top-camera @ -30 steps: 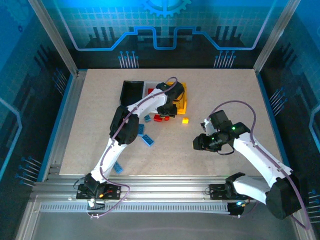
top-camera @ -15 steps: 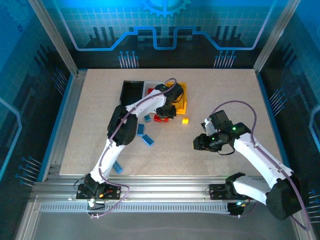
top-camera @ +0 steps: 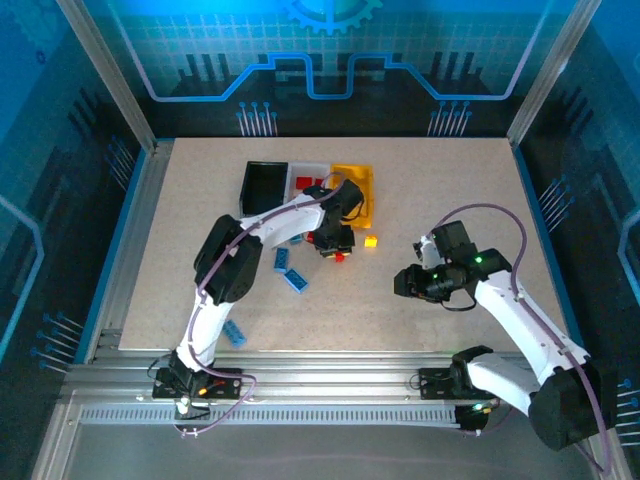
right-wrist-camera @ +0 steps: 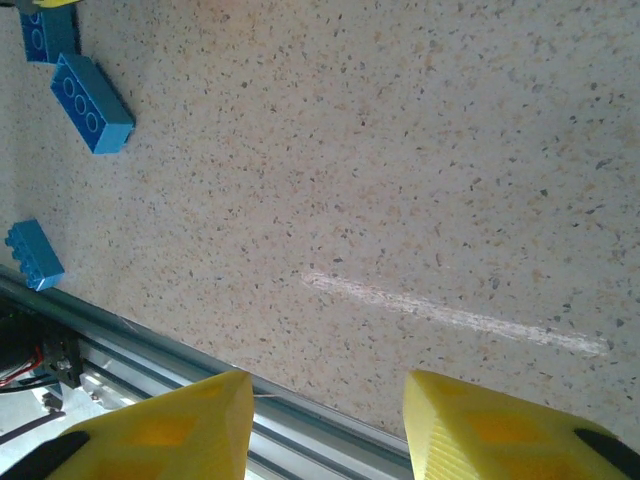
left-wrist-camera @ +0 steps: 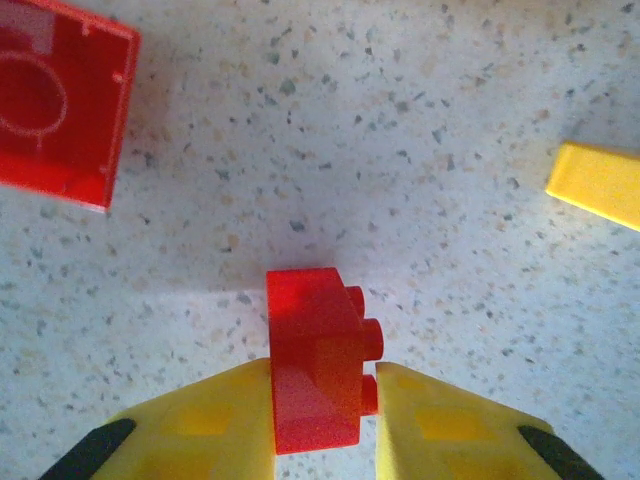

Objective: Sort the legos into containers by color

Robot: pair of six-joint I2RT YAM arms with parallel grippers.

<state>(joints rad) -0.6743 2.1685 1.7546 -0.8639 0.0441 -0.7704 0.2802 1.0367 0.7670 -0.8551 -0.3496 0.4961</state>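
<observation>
Pinching red lego (left-wrist-camera: 315, 365) — left fingers (left-wrist-camera: 195, 425) apparently tight

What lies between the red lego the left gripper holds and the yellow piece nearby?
Bare speckled tabletop separates the red lego from the yellow piece, as the left wrist view shows.

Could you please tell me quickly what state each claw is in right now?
Left claw: closed on a red lego.
Right claw: open, holding nothing.
</observation>
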